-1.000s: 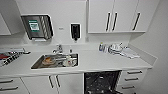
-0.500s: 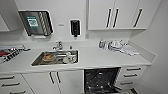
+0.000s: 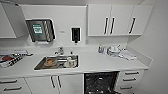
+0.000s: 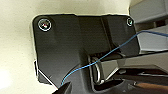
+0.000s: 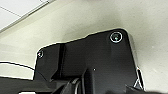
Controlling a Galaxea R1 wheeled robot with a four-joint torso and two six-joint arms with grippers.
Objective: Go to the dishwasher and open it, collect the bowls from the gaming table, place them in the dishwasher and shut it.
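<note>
The view has pulled back a little from a moment ago: the counter [image 3: 100, 65] sits lower and more of the wall cabinets above it shows, so the robot seems to be backing or tilting away from the kitchenette. Nothing on the counter has moved.

The dishwasher [image 3: 100, 82] is at 6 o'clock, just right of centre under the counter, its dark inside and racks on show. That reads as already open, so the opening step looks done and the bowls are what remains.

The sink [image 3: 57, 62] at 9 o'clock holds dishes: something orange-brown on a plate [image 3: 49, 62] and a pale cup [image 3: 71, 62]. At 2 o'clock a stack of white crockery [image 3: 113, 50] stands on the counter.

Whether either gripper is wide or narrow I cannot tell; both wrist views give just dark plate.
</note>
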